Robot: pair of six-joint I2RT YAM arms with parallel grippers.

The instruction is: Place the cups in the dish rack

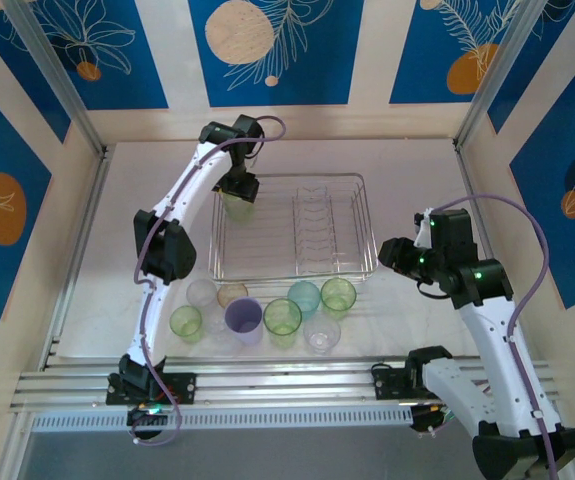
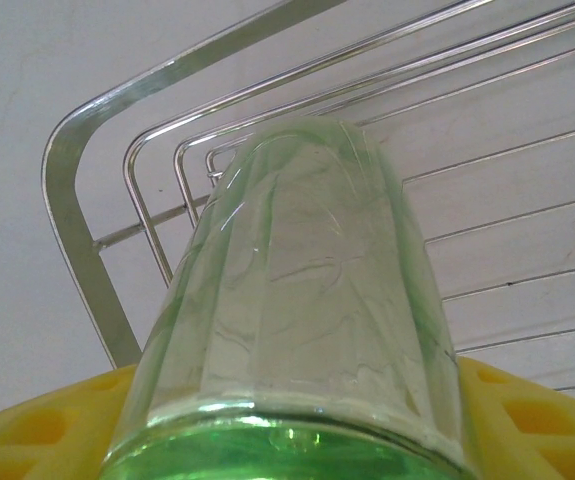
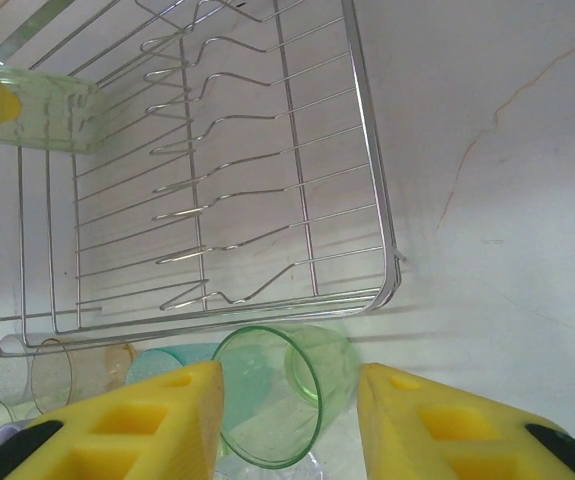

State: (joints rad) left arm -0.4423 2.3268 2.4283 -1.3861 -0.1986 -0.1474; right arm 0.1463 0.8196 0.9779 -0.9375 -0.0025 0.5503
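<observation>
The left gripper (image 1: 237, 193) grips a green cup (image 2: 307, 300) over the far left corner of the rack (image 1: 370, 225), so placing is the step in hand. Next it must lower the cup onto the wires and let go. The right gripper (image 3: 287, 385) is spread and empty. It hovers above a second green cup (image 3: 272, 410) standing on the bench (image 1: 417, 180) by the rack's near edge.

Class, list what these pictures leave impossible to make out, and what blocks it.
Top view: the left arm's wrist covers the grip on the held green cup; whether it touches the dish rack is unclear.
Left wrist view: that cup hides the rack floor behind.
Right wrist view: fingers of the right end effector and the left edge cut off cups beside the amber cup.
</observation>
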